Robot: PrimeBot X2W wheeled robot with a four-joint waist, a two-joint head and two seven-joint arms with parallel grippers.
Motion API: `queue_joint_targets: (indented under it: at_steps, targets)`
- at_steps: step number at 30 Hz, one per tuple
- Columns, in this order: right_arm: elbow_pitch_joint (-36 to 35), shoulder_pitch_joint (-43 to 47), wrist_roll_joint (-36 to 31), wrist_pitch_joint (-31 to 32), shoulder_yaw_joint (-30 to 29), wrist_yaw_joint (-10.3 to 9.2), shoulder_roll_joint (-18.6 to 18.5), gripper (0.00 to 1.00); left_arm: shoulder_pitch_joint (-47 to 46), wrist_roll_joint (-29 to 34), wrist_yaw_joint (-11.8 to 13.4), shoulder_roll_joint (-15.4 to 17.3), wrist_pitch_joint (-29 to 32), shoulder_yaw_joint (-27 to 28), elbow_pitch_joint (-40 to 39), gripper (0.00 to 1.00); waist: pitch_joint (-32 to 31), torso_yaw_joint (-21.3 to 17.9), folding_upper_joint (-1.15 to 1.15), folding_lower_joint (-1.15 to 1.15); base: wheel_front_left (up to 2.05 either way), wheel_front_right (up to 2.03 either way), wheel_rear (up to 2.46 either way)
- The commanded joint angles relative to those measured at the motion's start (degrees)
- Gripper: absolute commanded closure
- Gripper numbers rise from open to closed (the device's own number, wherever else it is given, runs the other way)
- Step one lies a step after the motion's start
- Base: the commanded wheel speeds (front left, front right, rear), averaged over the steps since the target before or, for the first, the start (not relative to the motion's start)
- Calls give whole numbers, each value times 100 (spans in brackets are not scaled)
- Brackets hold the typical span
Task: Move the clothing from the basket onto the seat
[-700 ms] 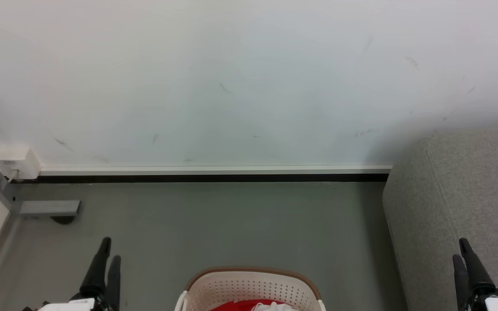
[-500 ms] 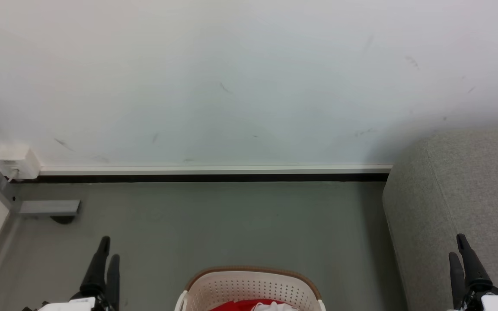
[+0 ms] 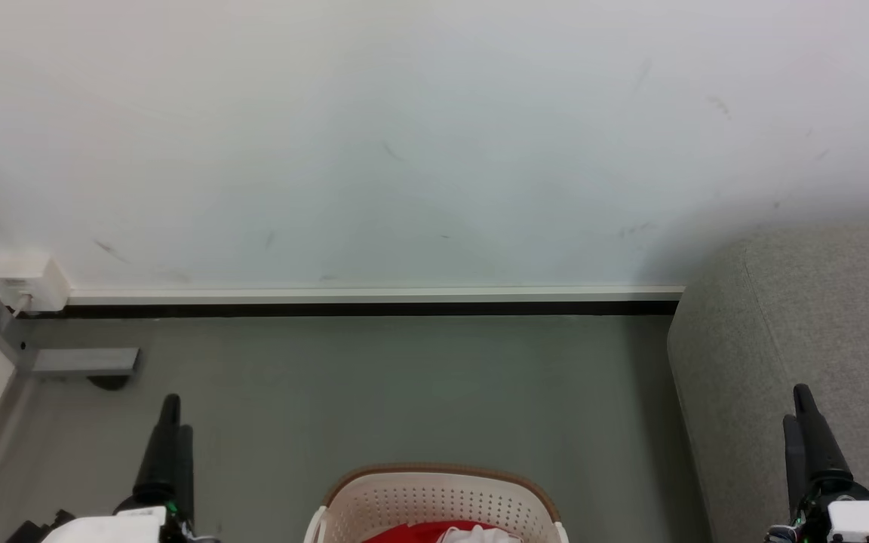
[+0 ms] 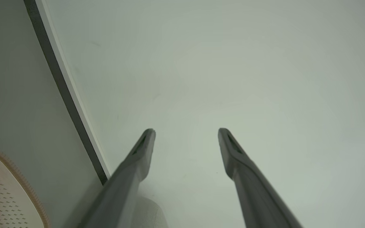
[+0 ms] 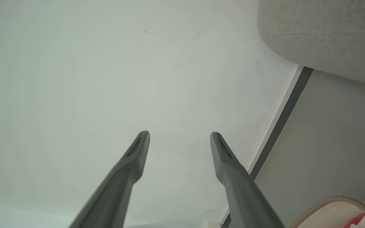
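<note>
The clothing (image 3: pixel 412 534) is seen as a bunched red mass with a scrap of white, lying inside the basket (image 3: pixel 434 494) at the bottom centre of the head view. Only its top is shown, cut off by the picture's lower edge. The basket, cream with rows of small holes and a brown rim, is stood on the grey floor (image 3: pixel 404 392), apart from the wall (image 3: pixel 404 151).

The clothing is touched by neither claw. The left gripper (image 3: pixel 176 415) is held to the basket's left, well apart from it, its dark fingers pointed toward the wall. In the left wrist view the fingers are seen spread wide with nothing between them, and the basket with its red contents is caught at the lower left corner. The right gripper (image 3: pixel 794 405) is held well to the basket's right, seen against the seat (image 3: pixel 819 317). Its fingers are likewise parted wide and empty in the right wrist view, where basket and clothing are caught at the lower right corner.

The seat, light grey with a rounded corner, is set against the wall, a strip of floor being left between it and the basket.
</note>
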Motion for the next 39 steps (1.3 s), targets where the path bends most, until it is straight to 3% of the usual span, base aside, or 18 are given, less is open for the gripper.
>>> queue_joint_targets:
  at_steps: [1,18,28,39]
  targets:
    - [-161,-196,-227,-93,97,-4,-145,0,-137,242,-17,36,-98,45,-145,0,2,-4,0,0,0,0,0]
    - [-277,-220,-2048,-480,615,-5,-352,0,-94,2011,-12,48,-462,233,-372,0,-36,-50,0,0,0,0,0]
    - [-258,-200,-3283,-667,811,-6,-448,0,35,3414,211,53,-650,-17,-494,0,-71,-75,0,0,0,0,0]
    - [-160,-224,-4211,-837,991,-7,-514,0,123,4751,486,58,-819,-184,-585,0,-69,-111,0,0,0,0,0]
